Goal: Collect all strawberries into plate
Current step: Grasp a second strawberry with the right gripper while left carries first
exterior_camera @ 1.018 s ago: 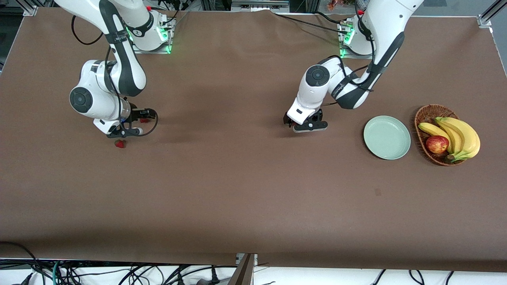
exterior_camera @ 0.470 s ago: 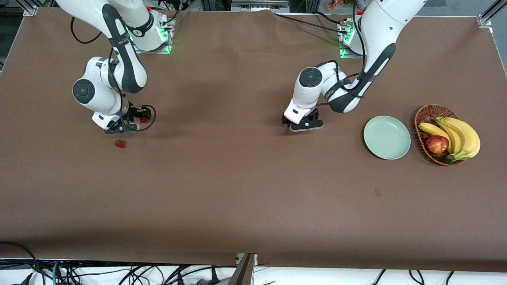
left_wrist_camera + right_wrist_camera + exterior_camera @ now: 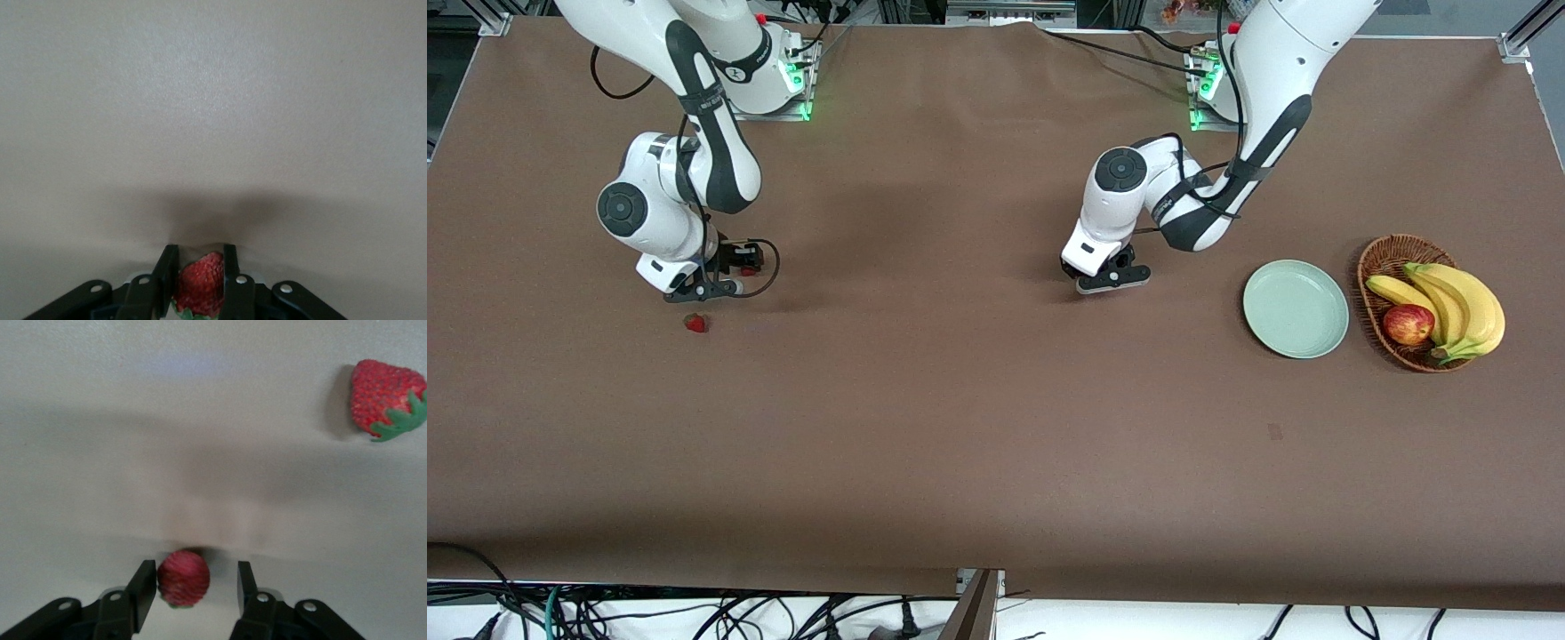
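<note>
The left hand (image 3: pixel 198 283) is gripping one strawberry (image 3: pixel 199 291) low over the bench (image 3: pixel 960 427), well apart from the plate (image 3: pixel 1296 308). The right hand (image 3: pixel 193 583) is standing apart around a second strawberry (image 3: pixel 183 578). A third strawberry (image 3: pixel 695 324) is lying near it, nearer to the front camera.

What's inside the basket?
The basket holds a bunch of yellow bananas and one red-yellow apple beside them. The fruit covers the basket's bottom, so anything underneath is hidden.
</note>
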`<state>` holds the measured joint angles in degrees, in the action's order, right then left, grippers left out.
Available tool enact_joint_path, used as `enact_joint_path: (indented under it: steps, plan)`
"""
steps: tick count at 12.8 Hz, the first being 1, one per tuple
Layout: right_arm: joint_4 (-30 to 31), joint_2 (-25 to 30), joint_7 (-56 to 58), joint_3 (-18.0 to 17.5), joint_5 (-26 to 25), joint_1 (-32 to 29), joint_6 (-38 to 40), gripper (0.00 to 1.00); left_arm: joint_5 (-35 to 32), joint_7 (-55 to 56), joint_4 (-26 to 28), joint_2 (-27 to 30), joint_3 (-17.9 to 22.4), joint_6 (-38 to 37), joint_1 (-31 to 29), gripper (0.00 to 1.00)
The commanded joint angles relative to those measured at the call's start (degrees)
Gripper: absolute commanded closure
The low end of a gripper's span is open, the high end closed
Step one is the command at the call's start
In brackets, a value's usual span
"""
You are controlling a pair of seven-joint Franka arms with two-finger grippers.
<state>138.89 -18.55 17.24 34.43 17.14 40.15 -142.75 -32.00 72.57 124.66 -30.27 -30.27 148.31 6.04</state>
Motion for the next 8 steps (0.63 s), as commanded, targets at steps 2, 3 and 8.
enact_joint_path:
  steps: [2, 3, 8]
  plan:
    - [1.2, 0.2, 1.4, 0.5, 1.1, 0.7, -1.3, 0.55, 2.0, -0.2, -1.0, 3.6, -0.1, -1.4, -1.5, 0.85]
    - [1.2, 0.0, 1.4, 0.5, 1.1, 0.7, -1.3, 0.58, 4.4, -3.6, -1.5, 4.5, -0.1, -2.7, -2.4, 0.85]
    - [0.9, 0.6, 1.3, 0.4, 1.8, 0.7, -0.5, 0.8, 28.8, -34.2, -7.8, 11.1, 9.3, -17.4, -2.6, 0.85]
